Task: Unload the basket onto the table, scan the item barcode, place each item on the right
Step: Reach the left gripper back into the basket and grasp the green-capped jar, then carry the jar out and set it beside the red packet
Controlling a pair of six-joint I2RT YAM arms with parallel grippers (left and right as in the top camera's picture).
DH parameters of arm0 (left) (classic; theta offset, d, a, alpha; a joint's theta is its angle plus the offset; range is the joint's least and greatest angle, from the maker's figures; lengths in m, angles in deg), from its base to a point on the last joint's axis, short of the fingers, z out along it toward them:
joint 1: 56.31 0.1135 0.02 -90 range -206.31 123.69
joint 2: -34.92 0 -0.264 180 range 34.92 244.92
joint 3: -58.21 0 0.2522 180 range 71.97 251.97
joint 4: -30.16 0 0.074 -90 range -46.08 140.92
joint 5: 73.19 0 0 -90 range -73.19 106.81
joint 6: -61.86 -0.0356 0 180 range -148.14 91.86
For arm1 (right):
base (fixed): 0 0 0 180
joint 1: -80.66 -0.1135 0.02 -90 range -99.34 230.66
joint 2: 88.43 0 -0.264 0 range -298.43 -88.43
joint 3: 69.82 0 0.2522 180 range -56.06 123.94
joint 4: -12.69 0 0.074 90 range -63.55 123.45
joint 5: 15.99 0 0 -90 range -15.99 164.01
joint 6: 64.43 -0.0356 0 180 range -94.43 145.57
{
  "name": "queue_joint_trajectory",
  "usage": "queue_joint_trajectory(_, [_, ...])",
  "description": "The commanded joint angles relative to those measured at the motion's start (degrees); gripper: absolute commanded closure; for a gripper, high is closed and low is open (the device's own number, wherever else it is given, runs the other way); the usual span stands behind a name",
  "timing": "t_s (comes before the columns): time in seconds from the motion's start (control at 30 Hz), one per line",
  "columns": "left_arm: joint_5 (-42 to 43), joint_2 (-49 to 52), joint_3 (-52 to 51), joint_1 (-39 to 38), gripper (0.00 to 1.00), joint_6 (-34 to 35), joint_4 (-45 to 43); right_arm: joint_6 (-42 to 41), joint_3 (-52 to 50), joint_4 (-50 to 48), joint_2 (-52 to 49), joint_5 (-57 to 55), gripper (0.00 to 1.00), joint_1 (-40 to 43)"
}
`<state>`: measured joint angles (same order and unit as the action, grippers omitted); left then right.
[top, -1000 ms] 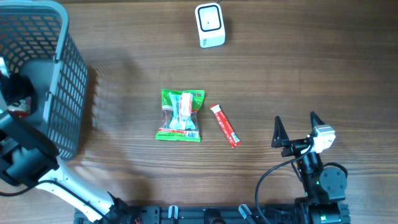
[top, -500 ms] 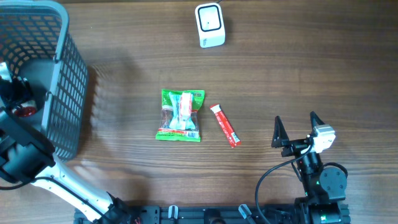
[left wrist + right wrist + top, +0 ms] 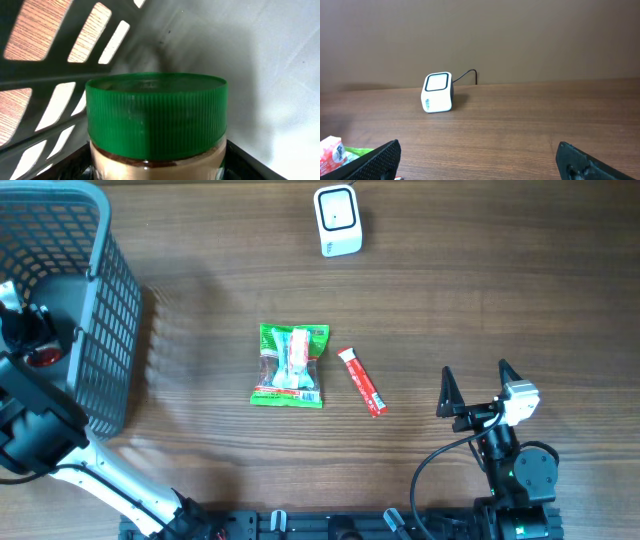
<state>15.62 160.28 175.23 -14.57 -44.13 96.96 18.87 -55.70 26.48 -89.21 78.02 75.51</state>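
A jar with a ribbed green lid and tan contents fills the left wrist view, inside the grey basket. My left gripper is part open around the jar, one black finger on each side of it. From overhead, the left gripper reaches down inside the basket and covers the jar. The white barcode scanner stands at the table's far edge, also in the right wrist view as the scanner. My right gripper rests open at the near right, holding nothing.
A green snack bag and a red stick packet lie mid-table. The basket's slatted walls enclose the left gripper closely. A small red item shows in the basket beside the gripper. A cable runs from behind the scanner.
The left gripper has shifted slightly inside the basket and its jaws have closed in on the jar. The right arm and the items on the table have not moved.
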Motion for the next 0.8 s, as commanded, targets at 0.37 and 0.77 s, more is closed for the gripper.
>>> queue_joint_trajectory(0.37, [3.3,2.2,-1.3,0.3,0.25,3.8,-0.3,-0.9,-0.1,-0.1,0.3,-0.1,0.00,0.3])
queue_joint_trajectory(0.77, [3.3,0.8,-3.1,0.3,0.45,7.6,-2.7,-0.9,-0.1,-0.1,0.3,-0.1,0.00,0.3])
